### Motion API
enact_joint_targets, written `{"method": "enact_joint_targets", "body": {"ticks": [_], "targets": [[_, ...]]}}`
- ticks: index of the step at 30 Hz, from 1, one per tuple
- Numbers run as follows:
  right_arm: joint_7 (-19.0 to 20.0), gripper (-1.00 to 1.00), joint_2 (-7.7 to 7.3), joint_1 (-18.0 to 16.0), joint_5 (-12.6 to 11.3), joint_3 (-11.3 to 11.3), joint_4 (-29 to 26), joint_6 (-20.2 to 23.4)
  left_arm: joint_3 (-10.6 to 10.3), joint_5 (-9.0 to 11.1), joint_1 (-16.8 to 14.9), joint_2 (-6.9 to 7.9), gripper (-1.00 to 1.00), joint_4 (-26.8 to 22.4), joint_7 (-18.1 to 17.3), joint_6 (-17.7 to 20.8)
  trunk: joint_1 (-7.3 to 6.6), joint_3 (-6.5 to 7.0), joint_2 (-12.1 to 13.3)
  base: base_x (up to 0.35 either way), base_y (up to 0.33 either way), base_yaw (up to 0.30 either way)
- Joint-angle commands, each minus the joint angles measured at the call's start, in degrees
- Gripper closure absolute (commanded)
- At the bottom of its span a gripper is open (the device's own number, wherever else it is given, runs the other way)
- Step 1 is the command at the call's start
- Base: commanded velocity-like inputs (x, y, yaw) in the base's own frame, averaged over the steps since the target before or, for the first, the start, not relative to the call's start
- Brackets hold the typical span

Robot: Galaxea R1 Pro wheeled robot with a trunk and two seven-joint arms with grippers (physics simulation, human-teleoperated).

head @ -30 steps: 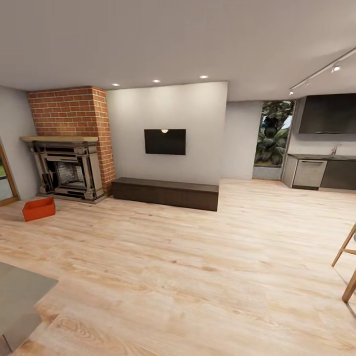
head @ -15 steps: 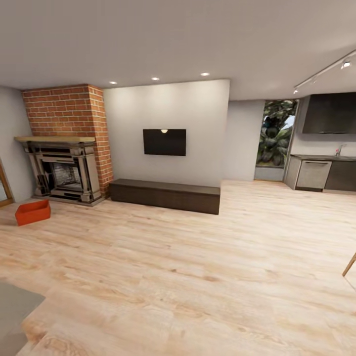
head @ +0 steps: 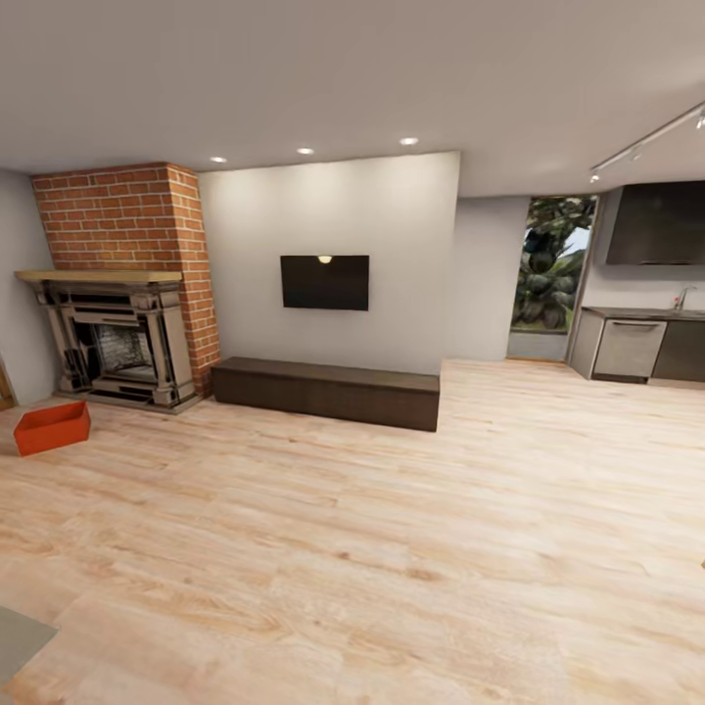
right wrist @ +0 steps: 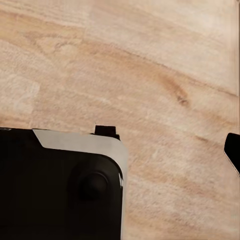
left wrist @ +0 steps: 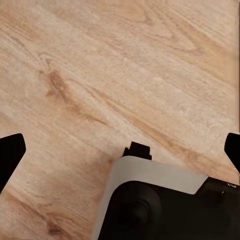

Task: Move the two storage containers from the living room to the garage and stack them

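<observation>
One orange-red storage container sits on the light wood-plank floor of the living room, at the far left of the head view, in front of the brick fireplace. It is far from me. In the left wrist view my left gripper hangs open over the planks, its dark fingertips at the picture's two edges with nothing between them. The right wrist view has my right gripper open too, one fingertip showing at the edge and the other hidden against my dark base.
A long low dark-brown cabinet stands along the back wall under a wall screen. Kitchen units are at the far right. A grey corner pokes in at the lower left. My own base fills part of each wrist view.
The whole head view has shifted as the camera moved forward: container and fireplace slid left in the picture, the wooden chair legs at the right left the view, the grey corner shrank.
</observation>
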Motion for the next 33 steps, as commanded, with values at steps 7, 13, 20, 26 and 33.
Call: {"method": "enact_joint_targets", "body": {"ticks": [7,13,20,26,33], "targets": [[-0.2,-1.0,-0.13,-0.1,-0.4,0.3,0.2,-0.2,0.2,0.2,0.0,-0.01,-1.0,0.0,0.0,-0.2,0.04,-0.07,0.0,0.326,0.0,0.0],[-0.1,-1.0,-0.16,-0.1,-0.1,0.5,0.2,-0.2,0.2,0.2,0.0,-0.01,-1.0,0.0,0.0,-0.2,0.04,-0.07,0.0,0.326,0.0,0.0],[-0.1,-1.0,-0.12,-0.1,0.0,0.5,0.2,-0.1,0.2,0.3,0.0,-0.02,-1.0,0.0,0.0,-0.4,0.04,-0.07,0.0,0.326,0.0,0.0],[-0.1,-1.0,-0.25,-0.1,0.0,0.6,0.2,-0.2,0.2,0.3,0.0,-0.01,-1.0,0.0,0.0,-0.4,0.04,-0.07,0.0,0.326,0.0,0.0],[-0.2,-1.0,-0.31,-0.1,0.0,0.6,0.2,-0.1,0.2,0.4,0.0,-0.01,-1.0,0.0,0.0,-0.3,0.04,-0.07,0.0,0.326,0.0,0.0]]}}
